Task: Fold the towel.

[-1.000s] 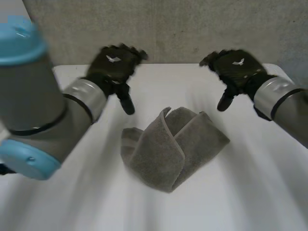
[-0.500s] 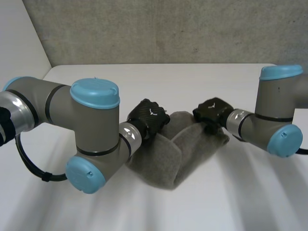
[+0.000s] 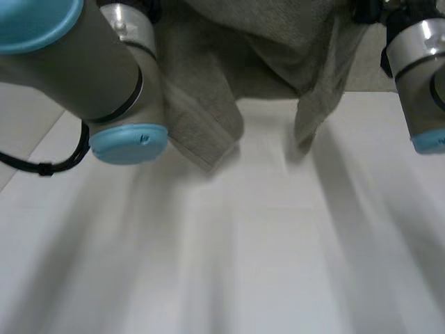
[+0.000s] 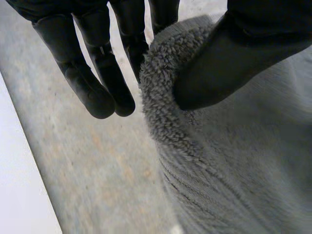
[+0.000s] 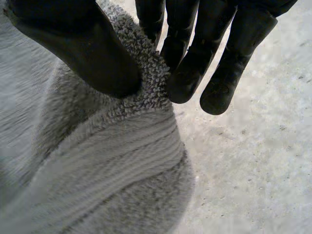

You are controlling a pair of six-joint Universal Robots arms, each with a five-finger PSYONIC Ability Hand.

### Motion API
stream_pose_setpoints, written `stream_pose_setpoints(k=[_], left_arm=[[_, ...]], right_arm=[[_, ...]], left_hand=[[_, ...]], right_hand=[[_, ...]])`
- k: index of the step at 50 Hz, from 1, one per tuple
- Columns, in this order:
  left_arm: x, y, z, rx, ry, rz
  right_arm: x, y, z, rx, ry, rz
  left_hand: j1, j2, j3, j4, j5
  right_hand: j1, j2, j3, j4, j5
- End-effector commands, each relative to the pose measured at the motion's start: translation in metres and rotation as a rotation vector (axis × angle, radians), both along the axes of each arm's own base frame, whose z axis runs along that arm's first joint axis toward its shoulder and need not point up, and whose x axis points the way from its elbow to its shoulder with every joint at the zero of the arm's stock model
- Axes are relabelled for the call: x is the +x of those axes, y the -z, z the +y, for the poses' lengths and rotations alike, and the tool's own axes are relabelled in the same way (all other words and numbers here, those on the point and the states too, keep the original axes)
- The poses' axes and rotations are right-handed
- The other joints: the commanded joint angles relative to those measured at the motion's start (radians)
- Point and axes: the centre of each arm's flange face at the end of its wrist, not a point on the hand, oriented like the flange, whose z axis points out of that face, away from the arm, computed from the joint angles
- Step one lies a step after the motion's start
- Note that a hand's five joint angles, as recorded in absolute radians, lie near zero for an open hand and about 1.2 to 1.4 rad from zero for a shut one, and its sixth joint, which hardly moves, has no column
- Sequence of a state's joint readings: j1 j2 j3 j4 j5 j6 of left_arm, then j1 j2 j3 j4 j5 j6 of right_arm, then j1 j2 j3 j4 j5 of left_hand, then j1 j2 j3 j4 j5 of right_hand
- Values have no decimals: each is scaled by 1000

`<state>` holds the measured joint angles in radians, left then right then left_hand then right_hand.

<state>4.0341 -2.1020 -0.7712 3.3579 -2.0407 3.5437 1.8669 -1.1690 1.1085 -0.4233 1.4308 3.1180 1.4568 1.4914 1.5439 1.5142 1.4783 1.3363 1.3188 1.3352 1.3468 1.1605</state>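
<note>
White table (image 3: 264, 243) takes up most of the head view, bare in front. Next we note the two arms: left arm (image 3: 83, 62) with its light-blue cap close to the camera, right arm (image 3: 421, 76) at the far side. Between them hangs the grey towel (image 3: 208, 83), held up above the table and bunched. Two folds dangle down from it, the longer one beside the left arm and a narrower one nearer the right arm. We cannot tell if the low tips touch the table. In the left wrist view, the left hand (image 4: 78, 73) pinches the fuzzy edge of the towel. Its thumb (image 4: 229, 63) presses on the near face, with one finger behind the cloth. The other fingers are straight and clear of the cloth, apart from it. In the right wrist view, the right hand (image 5: 234, 58) does the same on its own side. Its thumb (image 5: 83, 48) is clamped on the towel's looped edge against a finger, and the remaining fingers hang straight just beside the cloth. Below each pinch the towel drapes down, ribbed band showing. A grey concrete wall (image 5: 253, 170) is behind.
</note>
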Motion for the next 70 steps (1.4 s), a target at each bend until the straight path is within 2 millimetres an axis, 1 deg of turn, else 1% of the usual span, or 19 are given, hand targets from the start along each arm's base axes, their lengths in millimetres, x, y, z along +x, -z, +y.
stream_pose_setpoints(k=[1,2,3,4,5,9,10,16,25,27,28,29,33,38,47,54,63,68,70], left_arm=[[10,106,27,282,90,-237],[11,106,27,282,90,-237],[15,129,36,341,111,-288],[15,129,36,342,111,-288],[20,150,47,397,131,-334],[41,198,74,536,148,-439],[41,198,74,536,148,-439],[67,226,100,646,142,-513],[76,230,106,663,133,-519],[76,230,104,664,128,-517],[76,230,104,664,126,-516],[76,230,104,664,126,-516],[77,230,103,664,123,-515],[78,231,103,668,120,-516],[82,235,106,684,118,-525],[82,234,105,684,113,-522],[84,234,102,682,105,-517],[82,232,97,654,101,-494],[81,231,96,641,104,-486]], right_arm=[[4,76,33,215,-175,224],[2,98,42,275,-218,285],[2,98,42,276,-218,286],[0,117,53,336,-256,345],[-3,137,66,397,-290,407],[-11,166,89,496,-326,542],[-18,176,99,534,-327,618],[-48,193,118,630,-329,822],[-50,192,118,616,-360,801],[-50,191,117,608,-366,797],[-50,191,117,608,-366,797],[-50,189,115,597,-359,794],[-49,180,110,554,-338,783],[-49,146,102,474,-294,707],[-45,139,95,407,-288,731],[-43,166,76,366,-288,923],[-48,195,78,493,-306,1079],[-51,203,76,539,-279,1098],[-51,204,73,544,-266,1068]], left_hand=[[-61,-95,-148,-118,-257],[-61,-95,-148,-118,-257],[-61,-95,-148,-118,-257],[-61,-95,-148,-118,-257],[-61,-95,-148,-118,-257],[-61,-95,-148,-118,-257],[-61,-95,-148,-118,-257],[-61,-95,-148,-118,-257],[-61,-95,-148,-118,-257],[-61,-95,-148,-118,-257],[-61,-95,-148,-118,-257],[-61,-95,-148,-118,-257],[-61,-95,-148,-118,-257],[-61,-95,-148,-118,-257],[-61,-95,-148,-118,-257],[-61,-95,-148,-118,-257],[-61,-95,-148,-118,-257],[-104,-138,-191,-161,-300],[-180,-214,-267,-237,-376]], right_hand=[[60,77,61,49,61],[60,77,61,49,61],[60,77,61,49,61],[60,77,61,49,61],[60,77,61,49,61],[60,77,61,49,61],[60,77,61,49,61],[60,77,61,49,61],[60,77,61,49,61],[-911,-894,-910,-922,-910],[-917,-899,-916,-927,-915],[-1138,-1120,-1136,-1148,-1136],[-1125,-1108,-1124,-1136,-1124],[-1096,-1078,-1095,-1106,-1094],[-1002,-984,-1001,-1012,-1001],[-929,-911,-928,-939,-927],[-881,-864,-880,-892,-880],[-412,-394,-411,-422,-410],[58,75,59,47,59]])
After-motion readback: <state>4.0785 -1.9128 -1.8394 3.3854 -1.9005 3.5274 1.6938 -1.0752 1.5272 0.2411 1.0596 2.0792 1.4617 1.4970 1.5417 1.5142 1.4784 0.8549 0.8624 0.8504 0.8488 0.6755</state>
